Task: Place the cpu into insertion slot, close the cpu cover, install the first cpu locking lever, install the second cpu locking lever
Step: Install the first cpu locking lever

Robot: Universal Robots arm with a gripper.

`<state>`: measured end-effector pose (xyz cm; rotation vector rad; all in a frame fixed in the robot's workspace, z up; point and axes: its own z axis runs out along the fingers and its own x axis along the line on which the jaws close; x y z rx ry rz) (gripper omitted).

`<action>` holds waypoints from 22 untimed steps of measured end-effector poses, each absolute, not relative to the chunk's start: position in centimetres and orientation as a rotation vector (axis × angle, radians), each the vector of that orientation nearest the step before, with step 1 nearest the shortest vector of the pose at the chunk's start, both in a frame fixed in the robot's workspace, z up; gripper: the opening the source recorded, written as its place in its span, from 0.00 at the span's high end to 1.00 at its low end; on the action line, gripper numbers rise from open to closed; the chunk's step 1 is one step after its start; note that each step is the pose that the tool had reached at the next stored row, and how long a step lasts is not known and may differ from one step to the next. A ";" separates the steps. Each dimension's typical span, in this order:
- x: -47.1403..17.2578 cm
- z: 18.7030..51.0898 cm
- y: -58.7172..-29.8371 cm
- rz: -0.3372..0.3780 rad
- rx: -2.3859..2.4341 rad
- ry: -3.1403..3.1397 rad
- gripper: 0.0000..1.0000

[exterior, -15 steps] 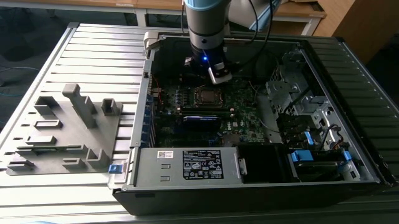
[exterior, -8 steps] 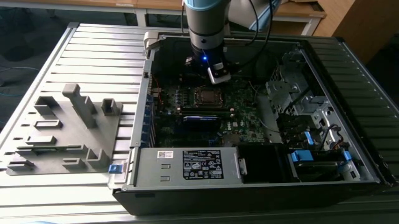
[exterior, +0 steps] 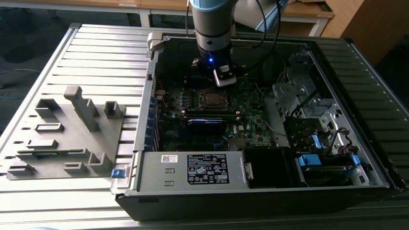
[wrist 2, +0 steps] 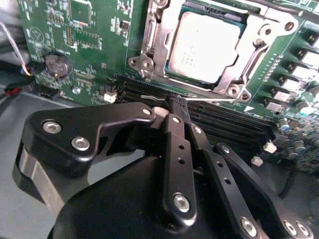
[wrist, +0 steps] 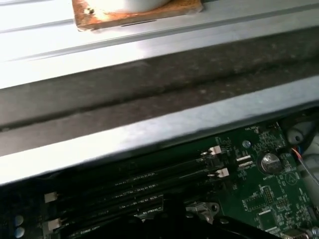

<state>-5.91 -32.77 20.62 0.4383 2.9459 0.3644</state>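
One cpu sits under shut cpu cover. Gripper at its 1 o'clock in exterior view, jaws pinched together, tips by locking lever, prob. to push it.

- The arm stands close to upright in the exterior view, its grey and light-blue column reaching straight down.
- At its lower end, the dark wrist carries a small blue light.
- The claw hangs below the wrist, tilted slightly toward the exterior view's right.
- In the second wrist view, the claw shows black linkage bars converging forward. Its two fingers lie side by side, with the tips drawn together and no gap between them.
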 end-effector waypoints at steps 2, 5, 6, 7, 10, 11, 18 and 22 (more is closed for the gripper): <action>-5.9 20.6 -32.8 0.362 0.472 2.938 0.89; -5.9 20.5 -32.8 0.357 0.522 2.926 0.89; -5.9 20.5 -32.8 0.357 0.526 2.925 0.89; -5.9 20.5 -32.8 0.357 0.526 2.925 0.89; -5.9 20.5 -32.7 0.357 0.526 2.925 0.89; -5.9 20.5 -32.7 0.357 0.526 2.925 0.89; -5.9 20.5 -32.5 0.358 0.526 2.925 0.89; -5.9 20.5 -32.5 0.360 0.526 2.925 0.89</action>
